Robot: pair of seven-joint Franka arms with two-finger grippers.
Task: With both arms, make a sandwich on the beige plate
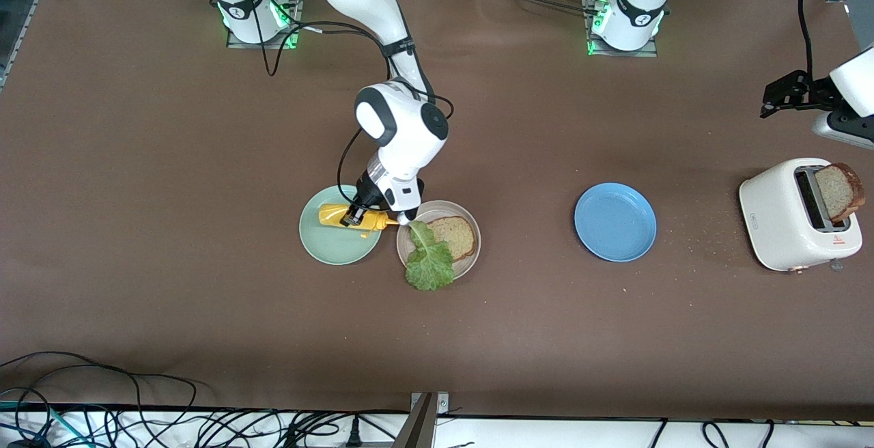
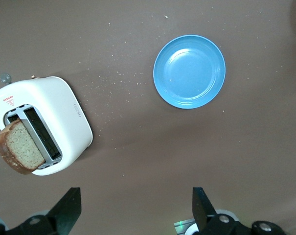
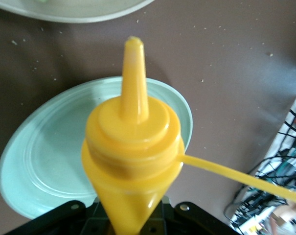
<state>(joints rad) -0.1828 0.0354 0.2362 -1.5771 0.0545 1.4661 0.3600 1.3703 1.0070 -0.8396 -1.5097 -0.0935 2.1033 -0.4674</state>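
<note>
Sandwich half-built: my right gripper [image 1: 360, 218], clamped on mustard bottle [image 1: 347, 216], should tip nozzle over bread [image 1: 455, 235]; left gripper [image 2: 138, 208] waits open.

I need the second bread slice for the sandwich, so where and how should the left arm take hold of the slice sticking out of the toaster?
Grip the bread slice by its exposed upper part, coming from above with one finger on each flat face. It stands tilted in the slot of the toaster, with only that part clear. The left tool is open.
</note>
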